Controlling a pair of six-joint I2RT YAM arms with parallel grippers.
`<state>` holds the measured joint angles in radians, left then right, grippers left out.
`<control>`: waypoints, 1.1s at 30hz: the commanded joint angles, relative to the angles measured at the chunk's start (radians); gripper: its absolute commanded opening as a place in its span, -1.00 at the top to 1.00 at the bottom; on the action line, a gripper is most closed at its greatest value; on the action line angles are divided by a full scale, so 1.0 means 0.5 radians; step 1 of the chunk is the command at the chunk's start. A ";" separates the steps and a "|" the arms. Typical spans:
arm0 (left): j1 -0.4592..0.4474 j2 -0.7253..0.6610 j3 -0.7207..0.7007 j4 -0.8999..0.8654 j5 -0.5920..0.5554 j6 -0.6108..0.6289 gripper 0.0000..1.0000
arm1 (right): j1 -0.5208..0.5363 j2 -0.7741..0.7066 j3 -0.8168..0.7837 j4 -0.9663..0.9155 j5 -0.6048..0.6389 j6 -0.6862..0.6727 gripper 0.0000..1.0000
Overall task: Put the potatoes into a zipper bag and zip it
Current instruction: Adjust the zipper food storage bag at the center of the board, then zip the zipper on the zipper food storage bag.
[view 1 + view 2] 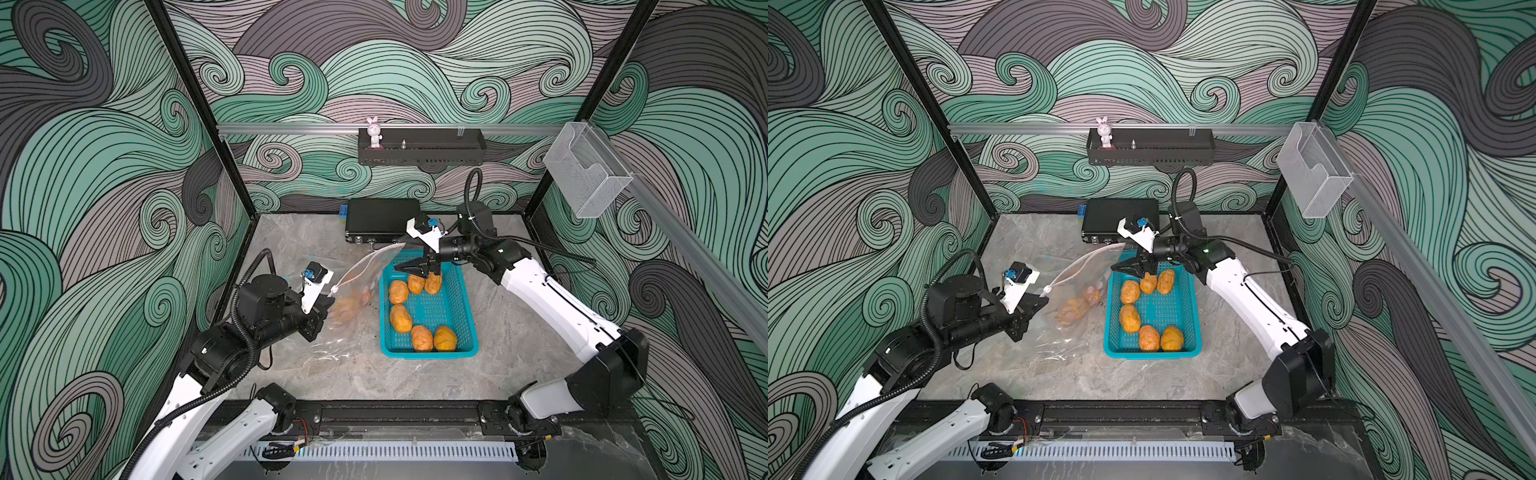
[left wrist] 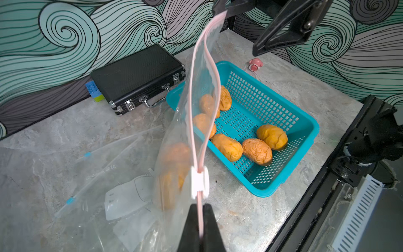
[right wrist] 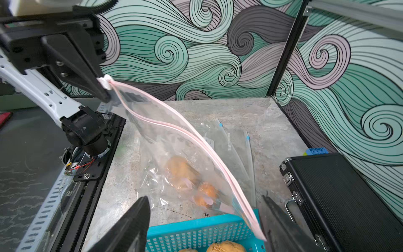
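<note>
My left gripper [image 2: 201, 209] is shut on the pink zip strip of the clear zipper bag [image 2: 174, 152], just behind its white slider [image 2: 199, 182]. The bag [image 1: 353, 299] hangs between the two grippers with its mouth partly apart, and at least two potatoes [image 3: 183, 172] lie inside it. Several more orange-tan potatoes [image 1: 401, 318] sit in the teal basket [image 1: 428, 354]. My right gripper [image 3: 205, 198] is open above the basket's far end. The far end of the bag's zip strip rests beside one of its fingers [image 3: 281, 227], ungripped.
A black case [image 1: 382, 218] lies against the back wall with a blue and green block [image 2: 93, 92] beside it. Spare empty bags [image 2: 122, 196] lie flat left of the held one. A small pink toy [image 2: 255, 64] sits behind the basket.
</note>
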<state>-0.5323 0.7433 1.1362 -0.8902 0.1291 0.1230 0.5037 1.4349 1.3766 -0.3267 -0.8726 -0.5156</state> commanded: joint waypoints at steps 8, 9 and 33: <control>0.006 0.256 0.247 -0.074 0.243 0.315 1.00 | 0.180 -0.427 -0.019 0.020 -0.297 -0.173 -0.81; 0.006 0.264 0.244 -0.067 0.292 0.335 1.00 | 0.197 -0.382 0.023 -0.011 -0.278 -0.160 -0.79; 0.006 0.250 0.204 -0.083 0.622 0.475 1.00 | 0.591 0.367 0.632 -0.659 -0.207 -0.579 -0.28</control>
<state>-0.5323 0.8742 1.2270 -0.9279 0.4049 0.3458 0.7975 1.5890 1.6596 -0.6147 -0.9791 -0.7700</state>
